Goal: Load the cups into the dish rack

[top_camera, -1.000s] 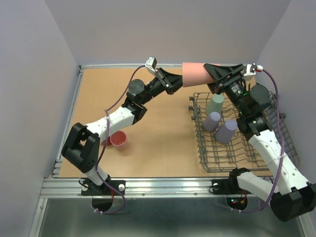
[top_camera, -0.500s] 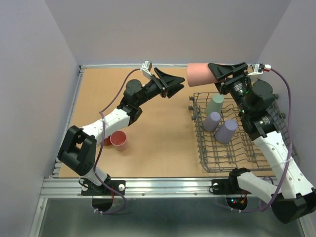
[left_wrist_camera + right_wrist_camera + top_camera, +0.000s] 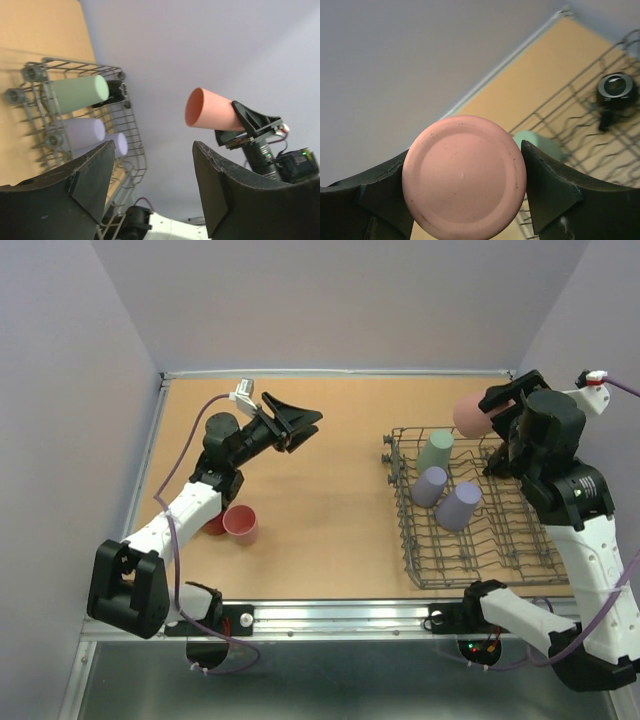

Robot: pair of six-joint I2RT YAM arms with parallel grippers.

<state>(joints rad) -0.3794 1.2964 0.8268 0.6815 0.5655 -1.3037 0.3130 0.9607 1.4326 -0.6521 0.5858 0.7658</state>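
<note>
Since one second ago, the left gripper (image 3: 305, 430) has let go of the pink cup (image 3: 468, 417) and drawn back to the left over the table (image 3: 330, 530). The right arm has carried that cup away from the hand-over point to a position above the far edge of the dish rack (image 3: 412, 530). Left gripper state: fingers spread wide, nothing between them. Right gripper (image 3: 487, 410) state: pinching the pink cup by its sides, near the base. The cup is held clear of the rack on a tilt, its base facing the right wrist camera and its mouth away from that camera. Rack contents: a sage-green cup (image 3: 435, 452), a first lavender cup (image 3: 430, 485) and a second lavender cup (image 3: 458, 505), all lying tilted among the tines at the left end, and a black mug to their right. Remaining on the table, beside the left arm: a second pink cup (image 3: 240, 524), upright, and just to its left a red mug (image 3: 212, 527), partly hidden by the arm. No further cup is visible in any view. Assessed progress: four cups loaded, one in transit, at least two still to collect, so the task is roughly half complete.
</note>
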